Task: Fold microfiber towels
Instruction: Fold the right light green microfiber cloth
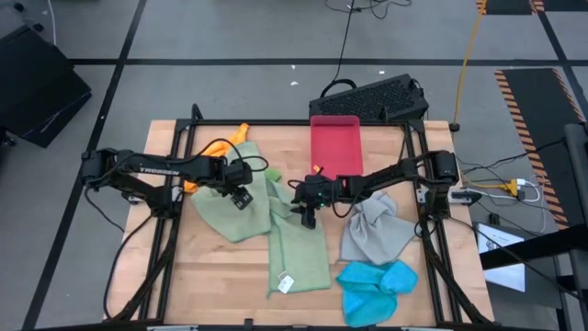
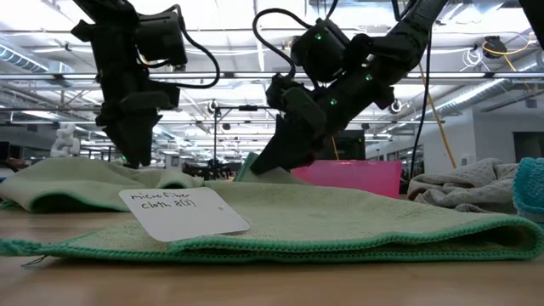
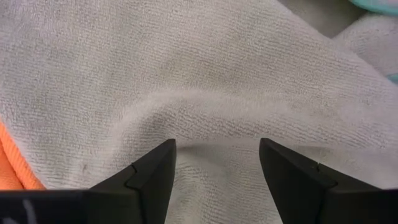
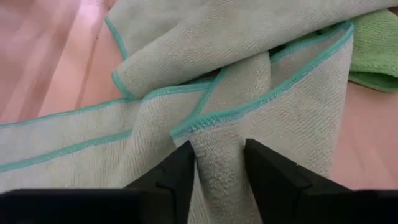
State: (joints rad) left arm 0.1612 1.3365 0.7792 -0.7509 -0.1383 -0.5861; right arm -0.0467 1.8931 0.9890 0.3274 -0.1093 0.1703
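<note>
A pale sage green towel point(image 1: 276, 230) with teal hems lies crumpled and part folded on the table's middle, with a white label point(image 2: 183, 212) at its near end. My left gripper point(image 1: 241, 195) is open over the towel's left part point(image 3: 205, 81). Its fingers stand on either side of a raised wrinkle. My right gripper point(image 1: 306, 213) is closing on the towel's right side. An orange towel point(image 1: 220, 145) lies at the far left, a grey one point(image 1: 375, 230) at the right, a blue one point(image 1: 372, 290) at the near right. A bright green one point(image 4: 376, 56) shows beside the sage towel. My left gripper points down at the sage towel with a wrinkle point(image 3: 214, 102) between its open fingers; I cannot tell whether the fingertips touch the cloth. My right gripper is closing on a raised fold of the sage towel point(image 4: 219, 134) between its two fingers, just below a teal hem. It comes slanting down from the table's right, and the towel lies slack on the table.
A pink-red tray point(image 1: 335, 142) stands at the far middle, with a black case point(image 1: 372, 99) behind the table. The arms' black frame rails point(image 1: 170, 230) run along both table sides. Bare wood point(image 1: 220, 276) shows at the near left.
</note>
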